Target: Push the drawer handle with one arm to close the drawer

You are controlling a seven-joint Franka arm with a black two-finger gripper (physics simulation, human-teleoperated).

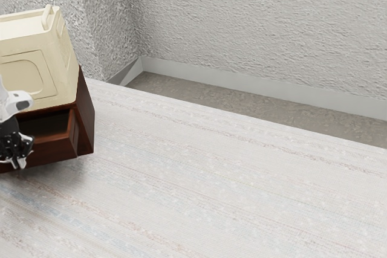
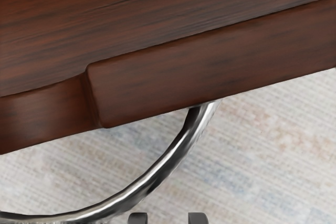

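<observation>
Pale striped surface [image 1: 224,179] in a rough-walled room, with the brown drawer [image 1: 49,150] open beside the gripper [image 1: 18,162]

Exterior view: behind the striped surface runs a strip of mottled brown floor [image 1: 242,102], then a light grey baseboard [image 1: 254,82] at the foot of the rough grey wall [image 1: 260,16]. At the exterior view's left edge stands the dark brown cabinet [image 1: 88,119], its drawer open enough to show the shadowed inside. On top of the cabinet sits a cream container [image 1: 48,70], partly cut off by the edge of the view. The gripper points down beside the drawer, its tips low near the drawer's lower side.

Wrist view: reddish-brown wood with a raised panel [image 2: 210,56] crosses above the striped surface. A shiny curved metal handle [image 2: 157,176] bows out from beneath that panel. The gripper's two fingertips stand apart, a moderate gap between them, with the striped surface visible through it and nothing held. The handle's curve passes close by one fingertip; whether they touch, I cannot tell.
</observation>
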